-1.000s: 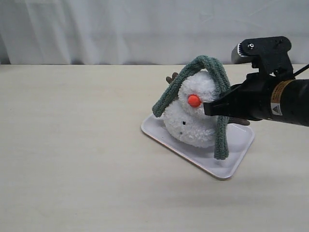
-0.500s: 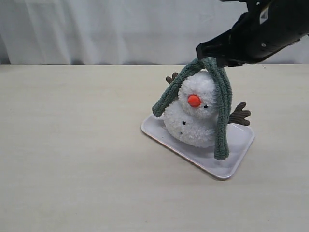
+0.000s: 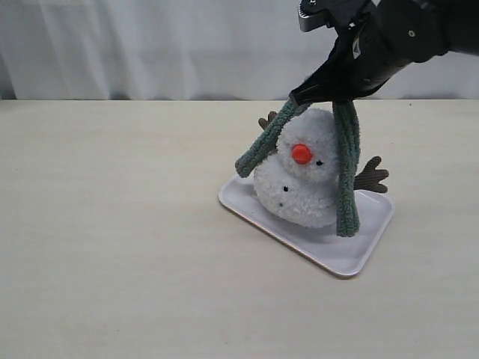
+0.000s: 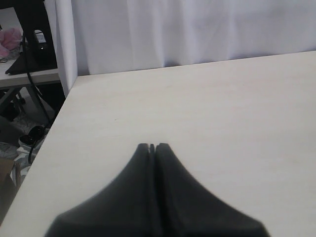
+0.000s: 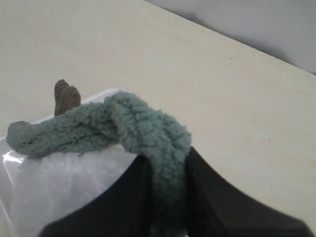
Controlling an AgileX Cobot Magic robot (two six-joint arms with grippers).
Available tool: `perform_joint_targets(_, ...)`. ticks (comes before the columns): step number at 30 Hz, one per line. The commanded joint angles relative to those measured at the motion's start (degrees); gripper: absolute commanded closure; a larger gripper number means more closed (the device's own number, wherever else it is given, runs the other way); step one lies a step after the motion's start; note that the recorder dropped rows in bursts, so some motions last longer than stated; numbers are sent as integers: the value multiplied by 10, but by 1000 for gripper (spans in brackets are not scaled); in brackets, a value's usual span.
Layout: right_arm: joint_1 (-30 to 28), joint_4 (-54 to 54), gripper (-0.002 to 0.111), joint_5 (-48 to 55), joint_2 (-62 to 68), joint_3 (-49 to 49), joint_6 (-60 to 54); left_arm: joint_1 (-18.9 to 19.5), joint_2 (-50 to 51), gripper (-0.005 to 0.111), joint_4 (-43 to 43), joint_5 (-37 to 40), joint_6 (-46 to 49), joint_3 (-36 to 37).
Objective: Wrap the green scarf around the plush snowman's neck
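Reaching down from the upper right, your right gripper [image 3: 322,94] hangs just above the head of the plush snowman [image 3: 299,193], jaws clamped on the middle of the green scarf [image 3: 346,172]. The scarf's two ends hang down, one on each side of the head. Your left gripper [image 4: 152,146] hovers over bare worktop [image 3: 112,224], jaws together, empty. You have one snowman, one scarf, one white tray [image 3: 359,253] under the snowman, and two brown branch arms [image 3: 372,176].

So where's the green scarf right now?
In the exterior view, right of centre, the green scarf drapes over the plush snowman, across its head, pinched on top by the right gripper, an end hanging down each side.
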Motion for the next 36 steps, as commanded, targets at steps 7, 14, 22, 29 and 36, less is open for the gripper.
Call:
perform_joint_targets(7, -4, -34, 83, 7, 46, -1, 23, 0, -1, 107, -1, -7, -1, 2)
perform_joint_targets(14, -4, -64, 61, 30, 50, -1, 40, 0, -1, 107, -1, -7, -1, 2)
perform_joint_targets(22, -4, -105, 61, 99, 44, -1, 76, 0, -1, 107, -1, -7, -1, 2)
perform_joint_targets(29, -4, -90, 61, 93, 22, -1, 74, 0, -1, 107, -1, -7, -1, 2)
perform_joint_targets(36, -3, -10, 61, 96, -13, -1, 10, 0, -1, 107, -1, -7, -1, 2)
